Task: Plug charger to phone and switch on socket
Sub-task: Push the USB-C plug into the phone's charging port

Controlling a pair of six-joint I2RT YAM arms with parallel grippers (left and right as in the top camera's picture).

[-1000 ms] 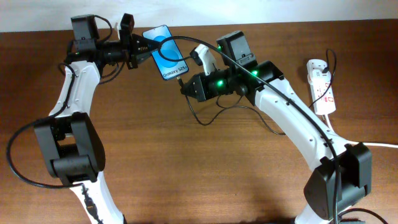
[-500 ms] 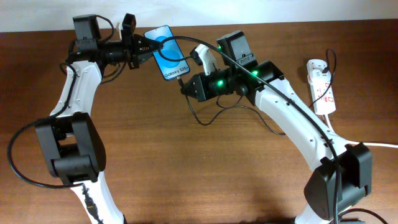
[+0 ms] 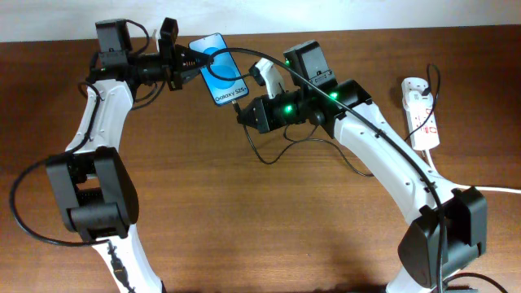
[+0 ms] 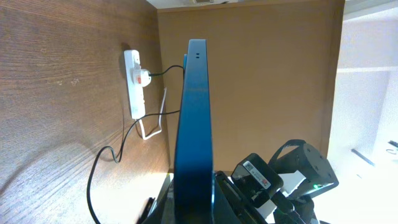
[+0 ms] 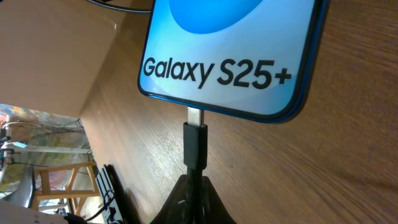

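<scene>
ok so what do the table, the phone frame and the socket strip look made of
Table: matte brown wood or wood-look laminate, going by the grain. Phone frame: smooth, glossy dark blue, likely metal or coated plastic; the sheen leaves it open. Socket: smooth white moulded plastic, by its even colour.

overhead looks down, left wrist edge-on, right wrist close, all sharing phone [image 3: 218, 69]

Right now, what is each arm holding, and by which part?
Left fingers clamp the phone by one long side; right fingers pinch the charger by its plug body.
</scene>
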